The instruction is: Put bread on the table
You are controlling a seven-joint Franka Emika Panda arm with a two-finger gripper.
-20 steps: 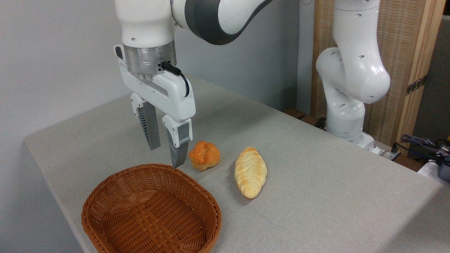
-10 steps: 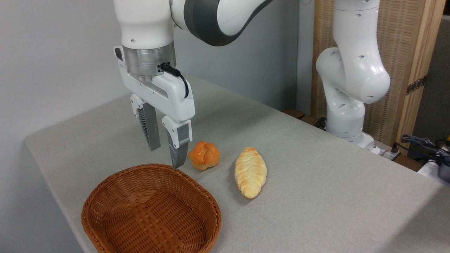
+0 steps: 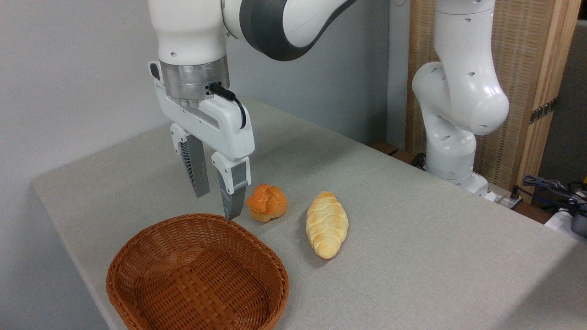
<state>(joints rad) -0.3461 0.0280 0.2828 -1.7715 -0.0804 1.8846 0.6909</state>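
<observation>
bread (image 3: 266,208) on table (image 3: 412,238), gripper (image 3: 218,204) apparently empty

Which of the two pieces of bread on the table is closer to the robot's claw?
The small round orange-brown bun, just right of the claw. The longer pale yellow braided loaf lies farther right on the grey cloth.

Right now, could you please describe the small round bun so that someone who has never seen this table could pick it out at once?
Start at the brown wicker basket at the near edge of the grey table. Just past its far rim, right of the open gripper, sits the bread. It is small, round and orange-brown with a knotted top, unlike the longer, paler braided loaf to its right.
</observation>
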